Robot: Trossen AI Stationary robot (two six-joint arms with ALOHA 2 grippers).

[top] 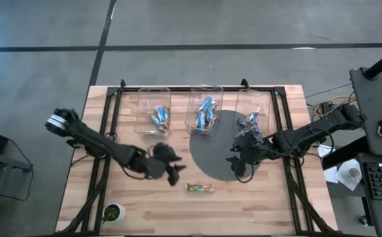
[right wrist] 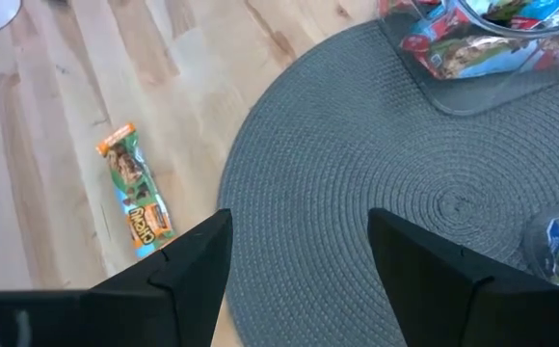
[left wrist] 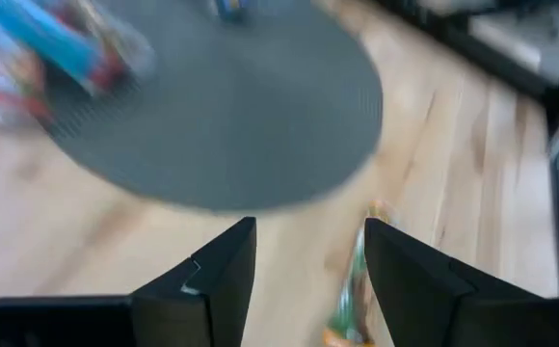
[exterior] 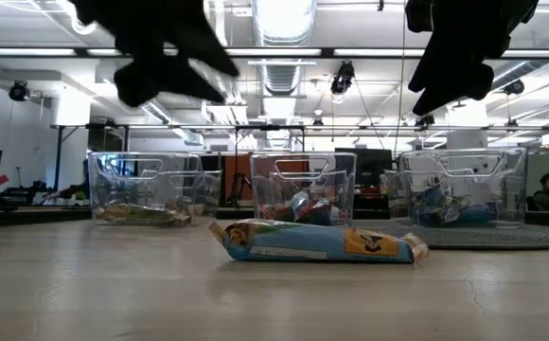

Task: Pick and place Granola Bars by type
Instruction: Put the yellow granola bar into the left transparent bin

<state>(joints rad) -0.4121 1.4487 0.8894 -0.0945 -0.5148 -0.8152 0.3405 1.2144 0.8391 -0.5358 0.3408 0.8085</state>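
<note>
1 granola bar is seen lying flat on the bare wooden worktop, just off the edge of the round grey mat. The remaining bars are held in 3 clear bins lined up along the back of the table. The left gripper is held above the worktop beside the loose bar, its fingers parted and empty. The right gripper is poised over the mat, likewise parted and empty.
</note>
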